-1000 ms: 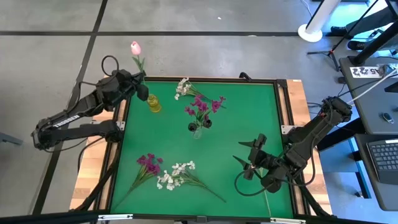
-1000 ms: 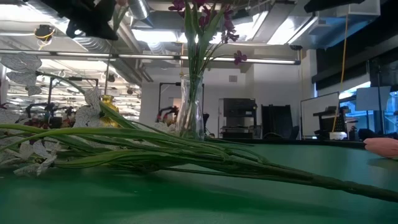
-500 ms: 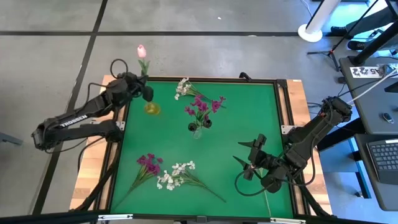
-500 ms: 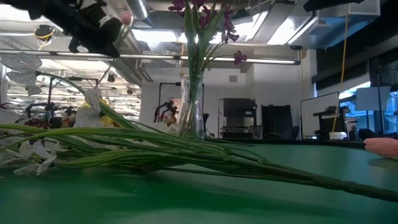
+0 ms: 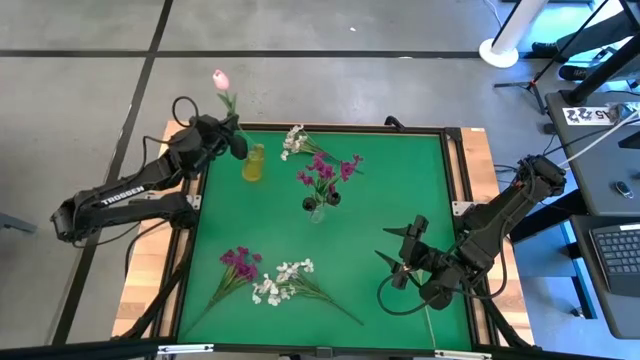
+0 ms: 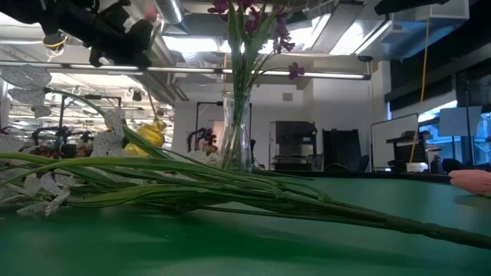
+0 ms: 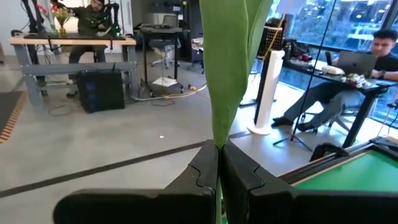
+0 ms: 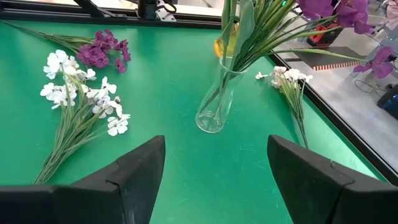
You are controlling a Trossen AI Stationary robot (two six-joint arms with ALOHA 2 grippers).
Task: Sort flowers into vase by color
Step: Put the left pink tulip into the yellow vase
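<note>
My right gripper (image 5: 399, 256) waits near the table's near-right corner, jaws wide apart and holding nothing. Just ahead of it, toward the near-left, lie a magenta spray (image 5: 238, 262) and a white cluster (image 5: 283, 280), stems spreading apart on the green table (image 5: 400, 180). Mid-table stands the clear glass vase (image 8: 216, 109), upright, already carrying magenta sprays (image 5: 325, 172). Beyond it, a second white cluster (image 5: 296, 141) lies flat near the far edge.

At the far-left corner, my left gripper (image 5: 232, 140) is clamped on the stem of the pink tulip (image 5: 219, 78), whose bud stands out past the table's far edge. The yellow vase (image 5: 253, 164) sits just beside the gripper.

Judgement: the step in hand is seating the tulip in the yellow vase. To do it well, I should bring the stem upright, set its tip over the mouth, and lower slowly; the vase looks narrow and could tip from a sideways push. Release only once the stem is well in.
</note>
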